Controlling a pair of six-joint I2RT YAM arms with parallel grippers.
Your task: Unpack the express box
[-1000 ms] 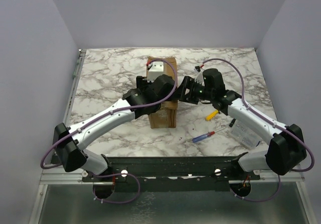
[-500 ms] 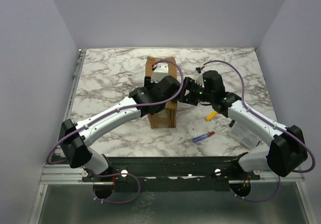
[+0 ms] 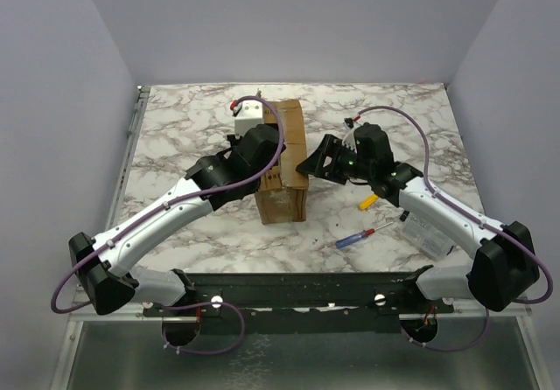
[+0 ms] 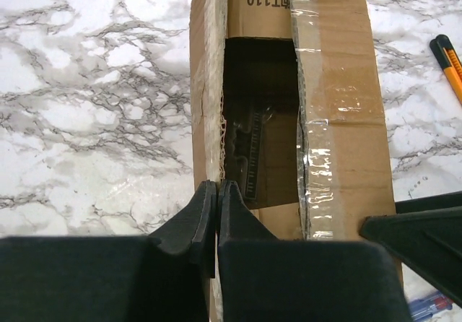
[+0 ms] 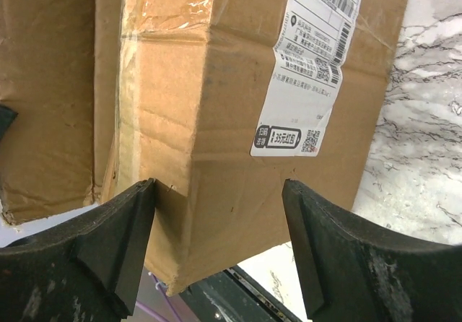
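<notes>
The left claw (image 4: 216,189) has its two fingers pressed flat together with no gap. Their tips sit partway along the raised left flap (image 4: 208,84) of the express box (image 4: 339,141). Whether any cardboard is pinched between them cannot be told. The box stretches away from this claw, and its open top is a dark slot just ahead and to the right of the fingertips. Something dark with a ridged edge (image 4: 249,149) lies inside. A strip of glossy tape (image 4: 316,120) runs along the right flap.

The right claw (image 5: 218,188) stands wide open and holds nothing. The right side of the box fills the space ahead of it, one bottom corner reaching between the two fingers. The white label (image 5: 310,69) is ahead of it, towards its right finger.

The box stands on a white marble-patterned table (image 3: 192,119), between the two claws. Behind the right claw, towards its arm's base, lie an orange-handled tool (image 3: 369,200) and a blue-handled screwdriver (image 3: 354,237), both apart from the box. Plain pale lilac walls (image 3: 61,101) close in the table on three sides.
</notes>
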